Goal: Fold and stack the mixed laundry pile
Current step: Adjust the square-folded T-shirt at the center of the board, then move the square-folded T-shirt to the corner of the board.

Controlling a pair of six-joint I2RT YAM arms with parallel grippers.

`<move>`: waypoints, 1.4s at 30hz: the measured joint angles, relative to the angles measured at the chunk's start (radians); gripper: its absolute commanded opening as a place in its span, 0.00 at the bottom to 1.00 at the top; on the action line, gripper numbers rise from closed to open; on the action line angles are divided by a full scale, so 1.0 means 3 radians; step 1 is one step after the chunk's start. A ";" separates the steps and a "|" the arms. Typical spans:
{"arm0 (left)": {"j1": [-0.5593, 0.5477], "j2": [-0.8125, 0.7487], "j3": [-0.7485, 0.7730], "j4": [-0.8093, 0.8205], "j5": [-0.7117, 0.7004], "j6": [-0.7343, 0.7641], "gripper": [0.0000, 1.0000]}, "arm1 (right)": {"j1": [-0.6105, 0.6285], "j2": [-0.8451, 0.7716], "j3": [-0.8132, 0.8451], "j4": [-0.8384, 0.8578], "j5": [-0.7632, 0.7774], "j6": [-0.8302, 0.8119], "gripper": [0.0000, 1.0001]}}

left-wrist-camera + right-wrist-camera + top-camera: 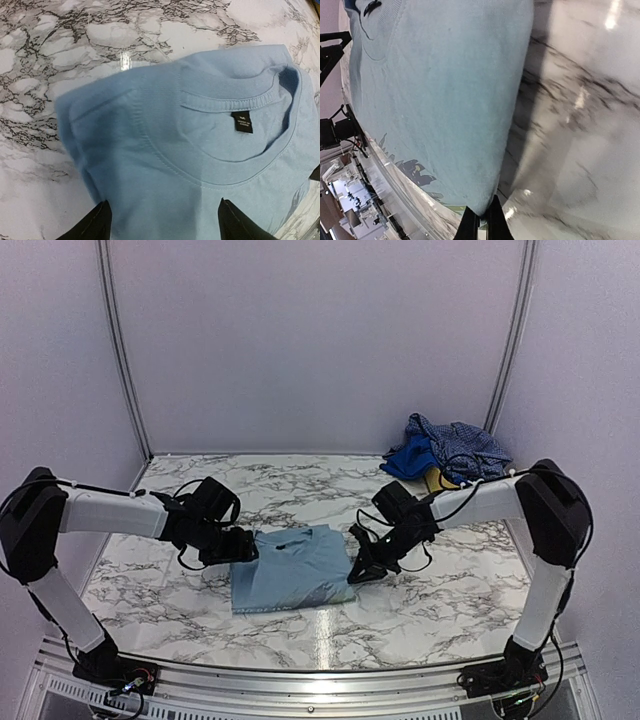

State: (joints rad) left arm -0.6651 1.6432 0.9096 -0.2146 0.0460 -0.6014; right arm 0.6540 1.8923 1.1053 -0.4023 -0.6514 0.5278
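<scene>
Right end effector (481, 226) is pinched fully closed on the edge of the sky-blue T-shirt (295, 568), right at the bottom of its wrist view. Left end effector (165, 229) is spread wide with nothing in it, one finger either side above the collar end, black neck label (242, 121) showing. The shirt lies folded flat mid-frame on the marble counter (440, 590). Over in the upper right, the checked shirt (462, 445) and royal-blue piece (410, 458) sit heaped, with a bit of yellow basket (440, 480) peeking out below.
</scene>
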 measured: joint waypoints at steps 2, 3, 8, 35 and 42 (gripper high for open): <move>0.0000 -0.0032 0.0017 -0.0003 -0.0017 0.0010 0.90 | -0.0070 -0.0214 -0.0125 -0.0160 0.0113 -0.0081 0.12; 0.0000 -0.0064 0.0023 -0.0004 -0.0031 0.0008 0.94 | -0.0106 -0.0345 -0.0198 -0.0261 0.0170 -0.0118 0.27; 0.0004 -0.0334 0.0038 -0.0072 -0.0164 0.0019 0.99 | -0.0198 -0.0810 -0.0286 -0.0792 0.0556 -0.0322 0.59; 0.0098 -0.0973 0.0038 -0.0381 -0.0509 -0.0052 0.99 | 0.0701 -0.0216 0.0248 -0.0876 0.1663 -0.0562 0.73; 0.0098 -0.0952 0.0038 -0.0406 -0.0507 0.0032 0.99 | -0.0150 -0.1250 -0.0614 -0.1264 0.1932 -0.0909 0.75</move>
State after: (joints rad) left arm -0.6357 1.3575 0.9211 -0.3363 -0.1062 -0.5919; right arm 0.6090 1.5173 0.9211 -0.7815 -0.0719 0.2550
